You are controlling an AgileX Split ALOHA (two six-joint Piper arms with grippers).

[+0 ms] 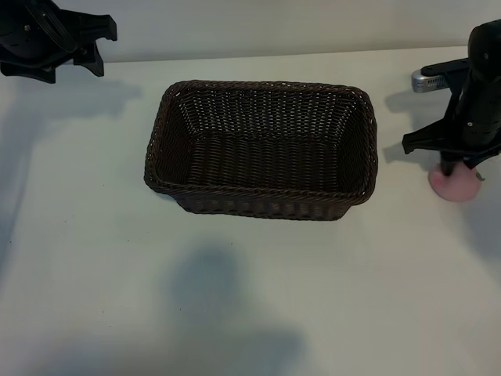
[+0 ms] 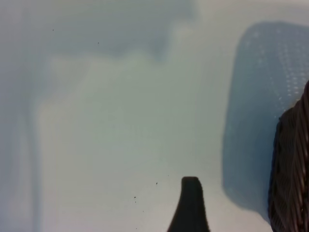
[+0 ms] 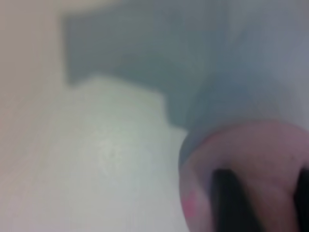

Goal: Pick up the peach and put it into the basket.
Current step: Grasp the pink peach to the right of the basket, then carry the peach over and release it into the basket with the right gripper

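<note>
right gripper (image 1: 454, 174) straight over peach (image 1: 455, 186), fingers either side, can't tell if clamped | peach on table right of basket (image 1: 258, 200) (nearer arm) | left gripper (image 1: 74, 47) parked, fingers apart

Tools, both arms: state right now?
Left tool: open, holding nothing, parked at the table's far left corner.
Right tool: down on the peach right of the basket; partly open.
</note>
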